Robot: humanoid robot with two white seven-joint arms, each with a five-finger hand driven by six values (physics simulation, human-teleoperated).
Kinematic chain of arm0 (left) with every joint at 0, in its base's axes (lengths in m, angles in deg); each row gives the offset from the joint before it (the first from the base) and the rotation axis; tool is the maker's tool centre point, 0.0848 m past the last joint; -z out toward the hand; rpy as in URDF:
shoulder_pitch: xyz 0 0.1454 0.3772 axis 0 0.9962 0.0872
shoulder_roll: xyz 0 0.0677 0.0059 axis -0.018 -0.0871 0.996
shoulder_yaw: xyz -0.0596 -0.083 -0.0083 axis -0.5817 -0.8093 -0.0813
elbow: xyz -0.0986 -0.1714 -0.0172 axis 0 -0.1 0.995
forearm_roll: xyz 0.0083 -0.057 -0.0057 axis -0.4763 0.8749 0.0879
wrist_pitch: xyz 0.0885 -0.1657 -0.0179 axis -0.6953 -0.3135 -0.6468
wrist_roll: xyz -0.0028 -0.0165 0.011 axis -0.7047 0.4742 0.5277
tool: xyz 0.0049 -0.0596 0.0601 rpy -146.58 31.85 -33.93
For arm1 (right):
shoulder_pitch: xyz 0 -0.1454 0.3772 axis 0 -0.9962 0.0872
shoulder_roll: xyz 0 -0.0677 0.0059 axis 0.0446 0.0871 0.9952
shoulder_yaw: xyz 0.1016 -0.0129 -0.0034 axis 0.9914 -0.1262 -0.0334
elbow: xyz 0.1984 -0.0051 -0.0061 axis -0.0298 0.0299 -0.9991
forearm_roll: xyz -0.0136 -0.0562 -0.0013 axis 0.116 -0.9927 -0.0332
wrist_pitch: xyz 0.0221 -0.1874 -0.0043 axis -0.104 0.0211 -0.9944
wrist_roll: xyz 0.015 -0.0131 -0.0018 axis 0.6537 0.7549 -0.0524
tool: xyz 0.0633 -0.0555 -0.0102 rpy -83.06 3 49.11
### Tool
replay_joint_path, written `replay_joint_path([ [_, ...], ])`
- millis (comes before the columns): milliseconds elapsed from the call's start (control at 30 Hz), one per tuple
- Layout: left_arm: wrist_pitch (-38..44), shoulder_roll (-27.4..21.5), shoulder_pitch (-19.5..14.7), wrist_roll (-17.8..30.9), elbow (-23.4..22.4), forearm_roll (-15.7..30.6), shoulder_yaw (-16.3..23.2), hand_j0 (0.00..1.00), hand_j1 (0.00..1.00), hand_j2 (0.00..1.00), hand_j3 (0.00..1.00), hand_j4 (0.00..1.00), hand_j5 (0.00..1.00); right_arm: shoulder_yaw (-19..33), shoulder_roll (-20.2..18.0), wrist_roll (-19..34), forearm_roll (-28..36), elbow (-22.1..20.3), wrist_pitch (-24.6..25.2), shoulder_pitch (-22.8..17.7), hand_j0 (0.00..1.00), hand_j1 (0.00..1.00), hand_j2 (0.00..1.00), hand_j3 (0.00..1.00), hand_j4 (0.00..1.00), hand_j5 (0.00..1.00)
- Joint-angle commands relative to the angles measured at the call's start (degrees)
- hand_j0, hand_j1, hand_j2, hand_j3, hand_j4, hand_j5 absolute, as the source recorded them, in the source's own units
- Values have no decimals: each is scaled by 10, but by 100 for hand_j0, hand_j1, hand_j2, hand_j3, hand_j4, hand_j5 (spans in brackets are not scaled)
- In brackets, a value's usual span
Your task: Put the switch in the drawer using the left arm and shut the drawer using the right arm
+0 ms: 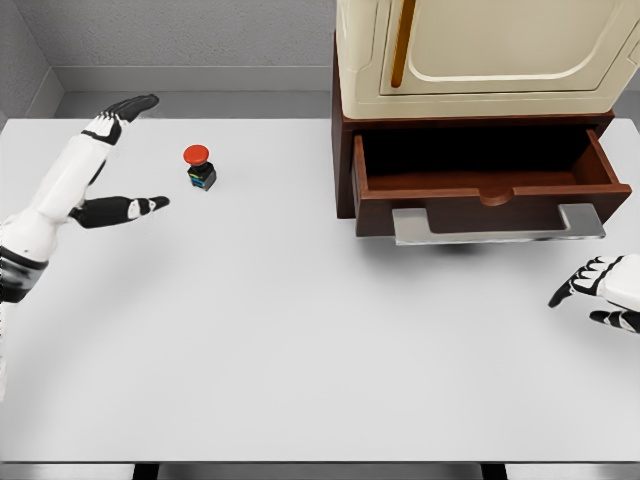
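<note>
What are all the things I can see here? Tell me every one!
Small black switch with a round red button: one, black and red, on the table, left of the drawer.
Open brown wooden drawer: one, dark brown with a grey metal handle, pulled out, looks empty.
Cream cabinet: one, cream, on top of the brown base.
White table: one, white, under everything.
Left hand: one, white with black fingers, open, beside the switch.
Right hand: one, white and black, at the right edge, below the drawer.

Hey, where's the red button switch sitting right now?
In the head view, the switch stands upright on the white table, upper left, between the open left hand and the open drawer, nearer the hand.
</note>
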Motion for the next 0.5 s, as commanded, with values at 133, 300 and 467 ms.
replay_joint_path([
  [133, 189, 46, -61, 0, -89, 20, 48, 100, 100, 100, 100, 100, 100, 0, -1, 0, 1, -1, 1, 0, 70, 70, 70, 70, 70, 70],
  [300, 271, 44, -73, 1, -129, 60, 105, 100, 100, 100, 100, 100, 100, 2, -1, 1, -5, -1, 1, -1, 71, 71, 71, 71, 71, 71],
  [467, 268, 47, -98, 2, -183, 119, 105, 100, 100, 100, 100, 100, 100, 5, -1, 0, -5, 0, 1, -1, 74, 74, 74, 74, 74, 74],
])
